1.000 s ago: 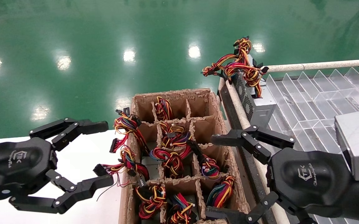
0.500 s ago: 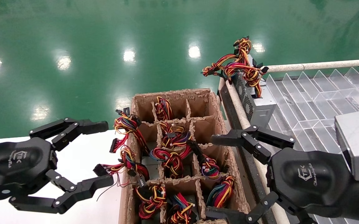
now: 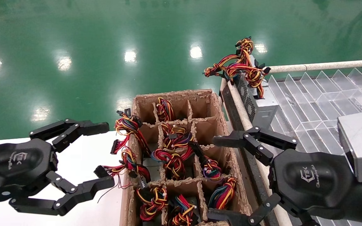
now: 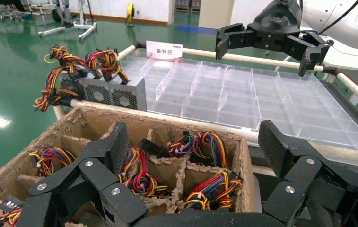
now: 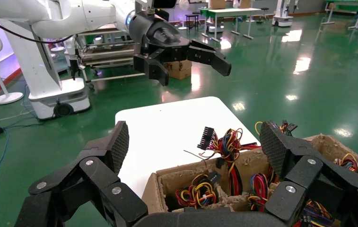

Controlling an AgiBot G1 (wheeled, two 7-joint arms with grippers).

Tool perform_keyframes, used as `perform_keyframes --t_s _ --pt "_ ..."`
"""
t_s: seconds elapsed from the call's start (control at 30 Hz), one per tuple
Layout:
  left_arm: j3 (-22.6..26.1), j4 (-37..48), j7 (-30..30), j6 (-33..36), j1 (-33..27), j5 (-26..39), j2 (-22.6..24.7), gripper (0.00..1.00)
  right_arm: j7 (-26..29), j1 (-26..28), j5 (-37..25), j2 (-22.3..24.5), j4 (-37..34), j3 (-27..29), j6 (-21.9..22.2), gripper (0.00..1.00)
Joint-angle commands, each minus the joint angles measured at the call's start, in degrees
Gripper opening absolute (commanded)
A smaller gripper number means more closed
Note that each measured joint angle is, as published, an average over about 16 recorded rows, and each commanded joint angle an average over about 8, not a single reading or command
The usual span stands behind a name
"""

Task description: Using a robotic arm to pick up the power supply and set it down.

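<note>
A grey power supply (image 3: 260,105) with a perforated face stands at the far corner of the clear divided tray (image 3: 319,94), its red, yellow and orange wires (image 3: 242,64) piled on top; it also shows in the left wrist view (image 4: 106,93). My right gripper (image 3: 214,178), with the silver block (image 3: 359,144) at its wrist, hangs open over the right edge of the cardboard crate (image 3: 181,94), short of that power supply and holding nothing. My left gripper (image 3: 104,154) hangs open beside the crate's left side, also holding nothing.
The crate's compartments hold several wire bundles (image 3: 173,160), and some spill over its left wall (image 3: 127,125). A white table (image 3: 83,157) lies under the left gripper. A padded rail (image 3: 319,66) borders the tray. Green floor lies beyond.
</note>
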Motion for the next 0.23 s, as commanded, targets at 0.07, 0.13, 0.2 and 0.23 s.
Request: perform_keyframes --t_s 0.07,0.13,0.2,0.23 --pt "0.00 0.00 0.00 0.00 0.00 0.00 0.00 1.00 0.00 0.00 0.00 0.00 0.00 0.00 0.00 1.00" --pt "0.00 0.00 0.00 0.00 0.00 0.00 0.00 1.00 0.00 0.00 0.00 0.00 0.00 0.00 0.00 1.00" --pt "0.00 0.00 0.00 0.00 0.00 0.00 0.00 1.00 0.00 0.00 0.00 0.00 0.00 0.00 0.00 1.00" --pt "0.00 0.00 0.00 0.00 0.00 0.00 0.00 1.00 0.00 0.00 0.00 0.00 0.00 0.00 0.00 1.00"
